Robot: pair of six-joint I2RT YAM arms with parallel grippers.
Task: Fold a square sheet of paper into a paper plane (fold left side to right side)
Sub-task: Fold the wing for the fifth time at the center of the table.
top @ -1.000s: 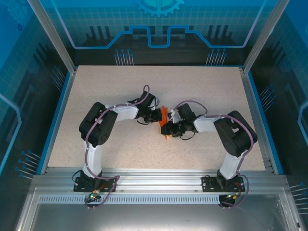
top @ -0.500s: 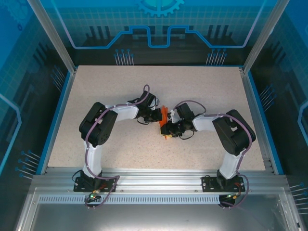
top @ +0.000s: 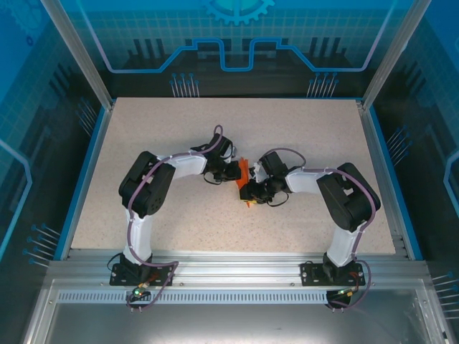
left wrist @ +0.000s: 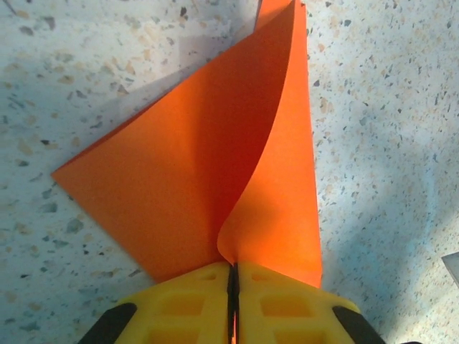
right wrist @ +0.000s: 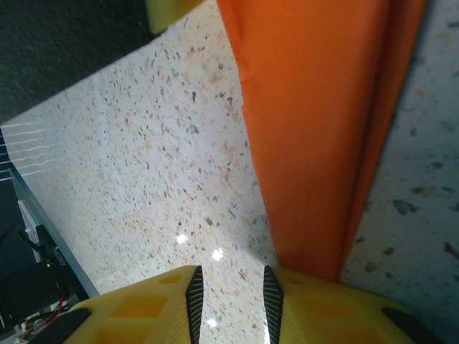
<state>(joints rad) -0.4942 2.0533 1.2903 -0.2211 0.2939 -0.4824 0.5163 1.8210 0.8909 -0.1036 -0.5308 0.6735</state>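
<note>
The square sheet of paper, partly folded to a point, is lying at the centre of the top view, one flap curling up off the table. It is looking light, limp and easily creased, so pinching an edge seems safest. The left gripper is clenching its lower edge at bottom centre of its wrist view. The right gripper is standing released, with the paper lying just beside its fingers. Both arms are hiding most of the sheet's outline from above.
</note>
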